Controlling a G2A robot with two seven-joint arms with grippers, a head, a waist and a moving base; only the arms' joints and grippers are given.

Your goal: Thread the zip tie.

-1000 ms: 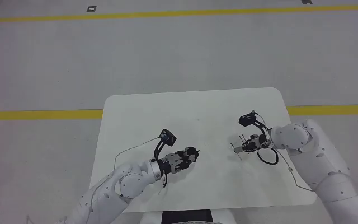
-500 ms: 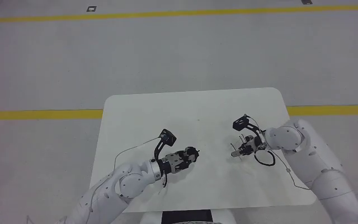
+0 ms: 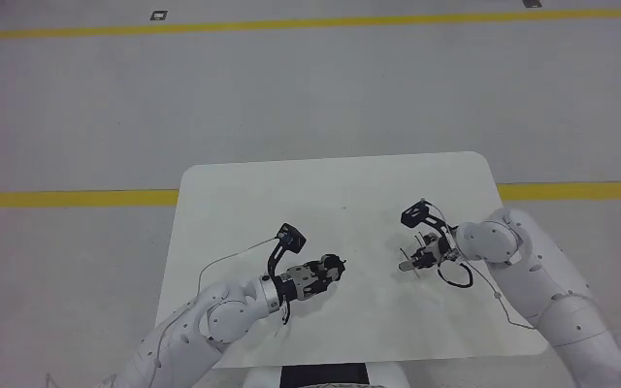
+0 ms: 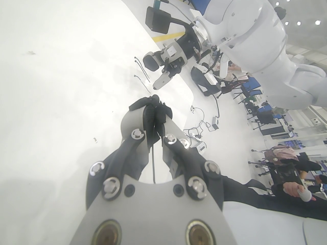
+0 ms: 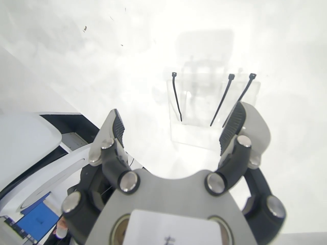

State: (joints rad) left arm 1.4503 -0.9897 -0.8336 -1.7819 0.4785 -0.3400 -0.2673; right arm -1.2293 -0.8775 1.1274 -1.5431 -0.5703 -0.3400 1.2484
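Note:
Three black zip ties (image 5: pixel 221 99) stand upright in a clear holder (image 5: pixel 194 136) on the white table (image 3: pixel 291 194). My right gripper (image 5: pixel 176 110) hangs open just in front of them, with one pad beside the outermost tie (image 5: pixel 242 91). It sits right of the table's centre (image 3: pixel 408 264), and across the table its two fingers are spread in front of the ties (image 4: pixel 155 73). My left gripper (image 4: pixel 153 108) is shut near the middle of the table (image 3: pixel 330 268). A thin black strip that looks like a zip tie (image 4: pixel 153 159) runs back between its fingers.
Small dark specks (image 5: pixel 84 28) lie on the table beyond the holder. The table's rounded front edge (image 4: pixel 189 95) is well away from both grippers. Yellow floor lines (image 3: pixel 87 199) run past the table.
My right gripper has shifted a little toward the table's centre and the front edge. The left arm has kept still.

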